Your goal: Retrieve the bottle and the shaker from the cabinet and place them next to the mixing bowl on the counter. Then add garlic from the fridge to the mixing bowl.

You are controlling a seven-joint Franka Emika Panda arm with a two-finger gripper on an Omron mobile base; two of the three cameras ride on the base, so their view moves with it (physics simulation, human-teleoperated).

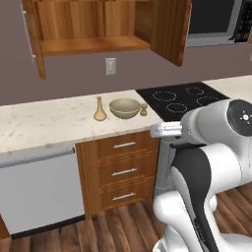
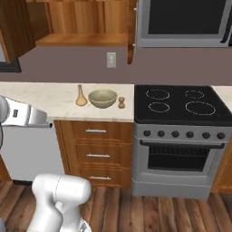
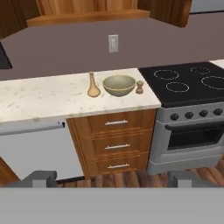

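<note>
- Hand view looks from a distance at the pale speckled surface [image 3: 52, 98], with the claw [image 3: 111, 178] at the bottom edge, its two grey fingertips [image 3: 40, 178] set wide apart and nothing between them.
- On the surface the mixing bowl [image 3: 119, 85] sits upright, an olive-tan dish, and seems to be empty, though its inside is too small to read well.
- The bottle [image 3: 93, 85] stands upright just beside the bowl at its 9 o'clock, tan with a narrow neck and a round base.
- The shaker [image 3: 139, 87] stands upright just beside the bowl at its 3 o'clock, small and brown, near the surface's end by the stove [image 3: 188, 83].
- Left base view shows the same row: bottle [image 1: 100, 110], bowl [image 1: 124, 108], shaker [image 1: 143, 109], with the white arm [image 1: 206, 147] rising at 4 o'clock, well apart from them.
- Above the row the cabinet [image 1: 93, 29] hangs with both doors open, and its visible shelf is bare.
- A wall outlet [image 1: 110, 66] sits at 12 o'clock from the bottle.
- Right base view has the bottle [image 2: 81, 96], bowl [image 2: 103, 98] and shaker [image 2: 121, 103] left of the black cooktop, with three drawers [image 2: 95, 154] beneath them and a microwave [image 2: 186, 22] above the stove.
- A dishwasher [image 1: 39, 189] stands left of the drawers.
</note>
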